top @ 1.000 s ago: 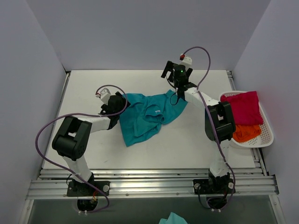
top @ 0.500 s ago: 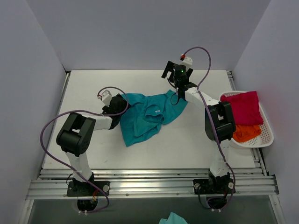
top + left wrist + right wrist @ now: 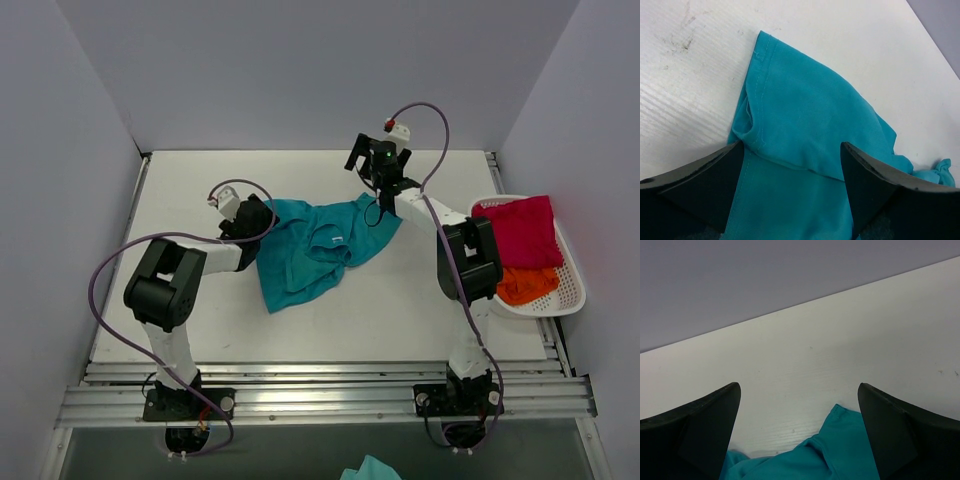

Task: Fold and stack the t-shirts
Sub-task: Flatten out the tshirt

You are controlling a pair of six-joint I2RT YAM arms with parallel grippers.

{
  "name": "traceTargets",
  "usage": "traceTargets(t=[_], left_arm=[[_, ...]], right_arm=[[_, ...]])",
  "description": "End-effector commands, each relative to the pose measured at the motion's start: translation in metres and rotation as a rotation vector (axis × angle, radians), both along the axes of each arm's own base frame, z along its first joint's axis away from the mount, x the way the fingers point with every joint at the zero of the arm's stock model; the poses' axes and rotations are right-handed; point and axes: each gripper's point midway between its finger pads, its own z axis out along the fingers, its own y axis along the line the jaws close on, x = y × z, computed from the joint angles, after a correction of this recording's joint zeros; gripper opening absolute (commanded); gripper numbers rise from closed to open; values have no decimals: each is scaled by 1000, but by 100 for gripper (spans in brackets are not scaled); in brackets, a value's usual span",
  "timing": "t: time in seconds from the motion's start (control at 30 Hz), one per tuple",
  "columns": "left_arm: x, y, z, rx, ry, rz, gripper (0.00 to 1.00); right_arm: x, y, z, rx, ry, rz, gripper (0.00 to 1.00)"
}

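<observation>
Top external view puts the teal t-shirt (image 3: 315, 250) crumpled and half spread on the bench (image 3: 400, 310), with 1 claw at each of its upper corners. Over the last second the left arm has swung its elbow in and nudged the left claw (image 3: 248, 218) a little further along the shirt's left edge. The cloth itself has hardly shifted, and the right arm has stayed put.

In the left wrist view, the left claw (image 3: 791, 150) is spread wide, its 2 fingers either side of the hemmed sleeve (image 3: 790, 95), which lies flat and ungripped. The right claw (image 3: 378, 165) sits at the shirt's far right corner. Its own camera shows the right claw (image 3: 799, 387) spread too, with only a tip of teal cloth low between its fingers and nothing pinched.

To the right of the teal shirt, well apart from it, the white basket (image 3: 570, 290) holds the crimson t-shirt (image 3: 520, 230) and the orange t-shirt (image 3: 525, 285).

My reading: the small shift was the left claw lining up on the sleeve, not a pull. The work looks early, at smoothing out shirt 1 of 3. No fold is visible yet, and no stack has been started.
</observation>
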Motion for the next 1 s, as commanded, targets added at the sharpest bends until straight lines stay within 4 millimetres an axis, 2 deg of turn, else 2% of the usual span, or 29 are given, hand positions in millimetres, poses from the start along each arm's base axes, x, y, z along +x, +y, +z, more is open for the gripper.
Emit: traceTargets(t=[0.0,0.3,0.43,0.57,0.6,0.7,0.8,0.9,0.93,0.97], left_arm=[[20,8,16,6,-52,38,86],[23,10,1,-8,-24,33,84],[23,8,-4,-16,-18,25,76],[23,7,-9,-21,-9,20,56],[23,6,-9,-22,-9,17,47],[23,6,-6,-20,-13,13,32],[23,9,0,-13,-22,21,4],[21,18,12,13,-44,45,2],[22,25,24,24,-64,61,2],[21,31,26,34,-67,70,2]], right_arm=[[10,-3,12,16,-33,-10,100],[13,-8,5,10,-21,-23,100],[14,-9,1,12,-15,-24,100],[15,-11,-2,10,-8,-29,99],[15,-11,-2,10,-8,-30,99],[15,-13,-4,10,-4,-34,98],[14,-19,-5,12,7,-53,94],[12,-36,-12,2,38,-116,90],[9,-47,-14,1,58,-172,89],[8,-55,-16,2,68,-209,89]])
